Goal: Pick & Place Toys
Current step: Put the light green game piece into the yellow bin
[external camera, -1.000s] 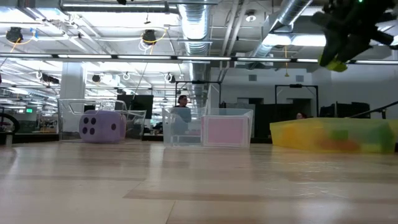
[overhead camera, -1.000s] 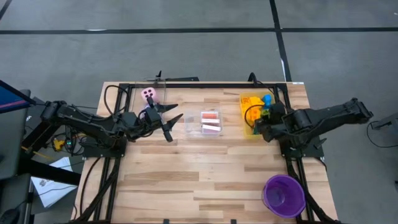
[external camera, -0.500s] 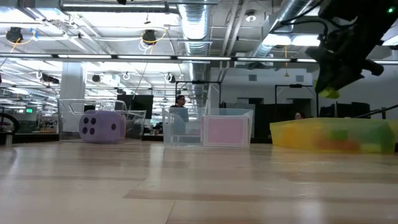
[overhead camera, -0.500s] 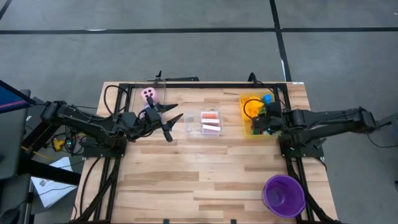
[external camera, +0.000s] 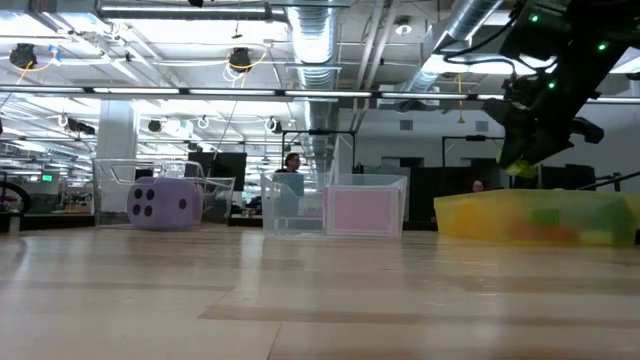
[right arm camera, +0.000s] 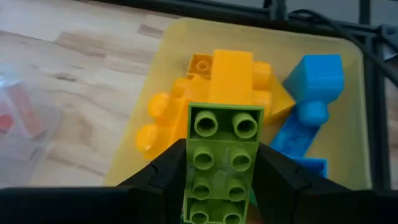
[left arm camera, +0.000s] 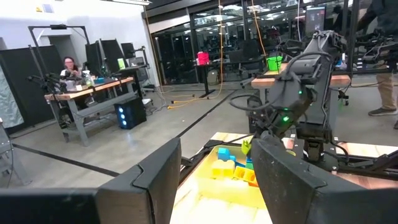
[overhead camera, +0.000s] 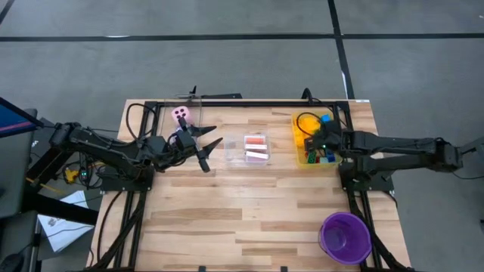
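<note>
Gripping a green brick (right arm camera: pixel 219 165), right claw (right arm camera: pixel 217 186) clamped over the yellow bin (right arm camera: pixel 158 62), left claw (left arm camera: pixel 214 180) apart.

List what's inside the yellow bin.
Yellow bin holds orange bricks and blue bricks; right gripper with its green brick covers whatever lies beneath.

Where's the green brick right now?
The green brick is clamped in the right gripper, held above the yellow bin on the table's right side, over the orange bricks inside.
</note>
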Controlling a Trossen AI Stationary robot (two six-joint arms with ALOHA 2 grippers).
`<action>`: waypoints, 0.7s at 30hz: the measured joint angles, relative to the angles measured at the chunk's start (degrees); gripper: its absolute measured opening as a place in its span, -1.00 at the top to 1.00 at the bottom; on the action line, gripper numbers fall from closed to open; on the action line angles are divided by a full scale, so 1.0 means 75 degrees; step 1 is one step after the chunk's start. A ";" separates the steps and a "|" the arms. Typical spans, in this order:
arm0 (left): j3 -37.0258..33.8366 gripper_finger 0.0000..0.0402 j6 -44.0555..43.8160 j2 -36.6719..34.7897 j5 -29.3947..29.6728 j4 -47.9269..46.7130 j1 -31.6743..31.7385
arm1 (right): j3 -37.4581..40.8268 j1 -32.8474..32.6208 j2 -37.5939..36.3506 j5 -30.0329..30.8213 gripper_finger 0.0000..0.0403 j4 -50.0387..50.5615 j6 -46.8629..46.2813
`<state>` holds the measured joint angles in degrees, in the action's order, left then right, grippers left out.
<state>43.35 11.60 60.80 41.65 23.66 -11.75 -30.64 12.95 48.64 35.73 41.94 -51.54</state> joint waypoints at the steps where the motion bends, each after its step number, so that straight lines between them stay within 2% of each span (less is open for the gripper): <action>1: 0.0000 0.05 0.0000 0.0000 0.0000 0.0000 0.0000 | 0.0017 0.0110 0.0002 -0.0021 0.30 -0.0053 0.0108; 4: 0.0000 0.05 0.0000 0.0000 0.0000 -0.0001 0.0000 | 0.0018 0.0430 0.0043 -0.0049 0.30 -0.0093 0.0304; 10: 0.0000 0.05 0.0000 0.0000 0.0000 -0.0003 0.0000 | 0.0018 0.0975 0.0076 -0.0669 0.29 -0.0085 0.0672; 21: -0.0003 0.05 0.0000 0.0000 0.0002 -0.0009 0.0000 | 0.0016 0.1046 0.0782 -0.0905 0.29 -0.0059 0.0936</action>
<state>43.33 11.60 60.80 41.66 23.59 -11.75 -30.52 20.80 54.51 28.94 41.50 -44.52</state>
